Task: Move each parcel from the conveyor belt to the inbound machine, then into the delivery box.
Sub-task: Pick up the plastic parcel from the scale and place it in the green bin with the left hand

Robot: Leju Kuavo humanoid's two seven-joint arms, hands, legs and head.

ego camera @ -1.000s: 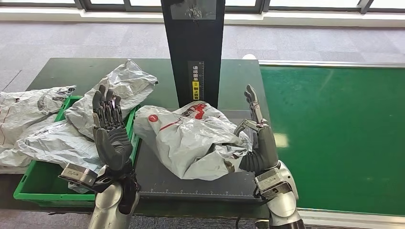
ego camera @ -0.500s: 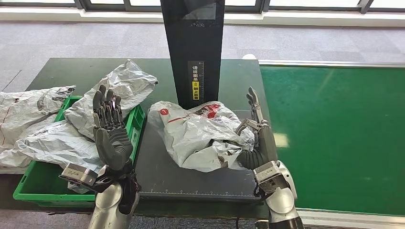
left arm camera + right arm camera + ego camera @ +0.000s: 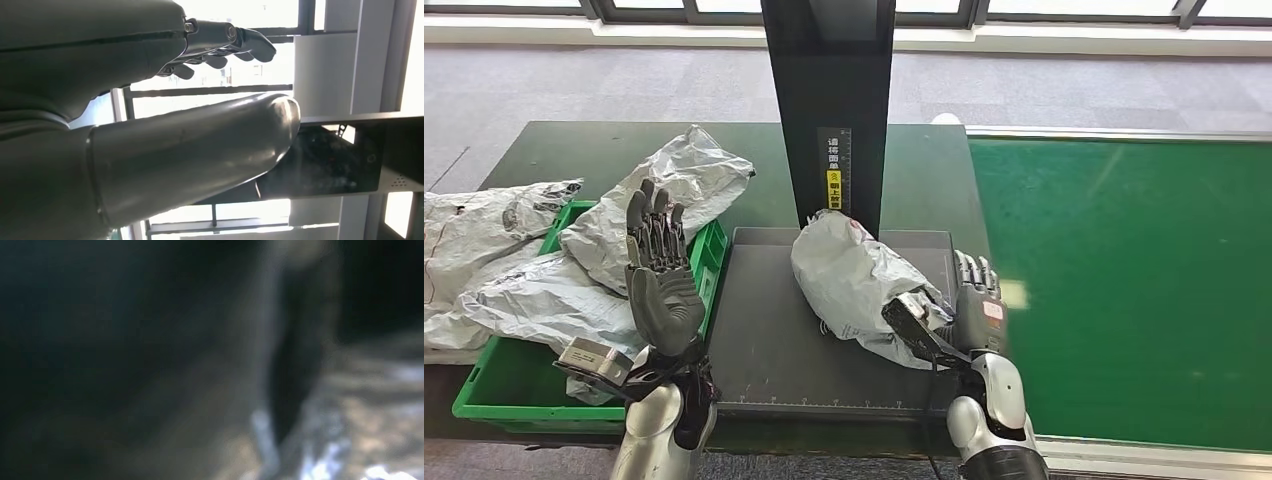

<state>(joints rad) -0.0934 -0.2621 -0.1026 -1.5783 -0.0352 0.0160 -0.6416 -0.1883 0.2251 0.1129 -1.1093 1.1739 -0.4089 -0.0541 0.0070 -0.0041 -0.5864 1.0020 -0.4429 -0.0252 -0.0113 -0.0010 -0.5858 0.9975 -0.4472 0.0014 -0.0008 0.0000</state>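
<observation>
Head view shows a grey parcel (image 3: 859,285) lying on the dark flat plate (image 3: 764,340) of the inbound machine, just in front of its black upright post (image 3: 829,100). The parcel is crumpled, with a little red print near its far end, and its near end touches the right hand (image 3: 969,310). This right hand is at the right near side of the parcel, with its dark wrist camera mount against the bag and its fingers (image 3: 977,272) raised beside it; whether it really grips the parcel or only rests against it, I cannot tell. Right wrist view is dark and blurred, with some shiny grey wrinkled plastic (image 3: 350,440) close to the camera. The left hand (image 3: 661,285) is raised upright above the left edge of the plate, holding nothing, and its fingers are straight and a little apart. In the left wrist view the left hand has its thick thumb (image 3: 200,160) and its fingers (image 3: 225,42) well apart, with bright windows behind. Left of the machine stands a green box (image 3: 499,390) with several other grey bags (image 3: 544,290) heaped in it and over its rim. On the right side lies the green conveyor belt (image 3: 1124,280).
</observation>
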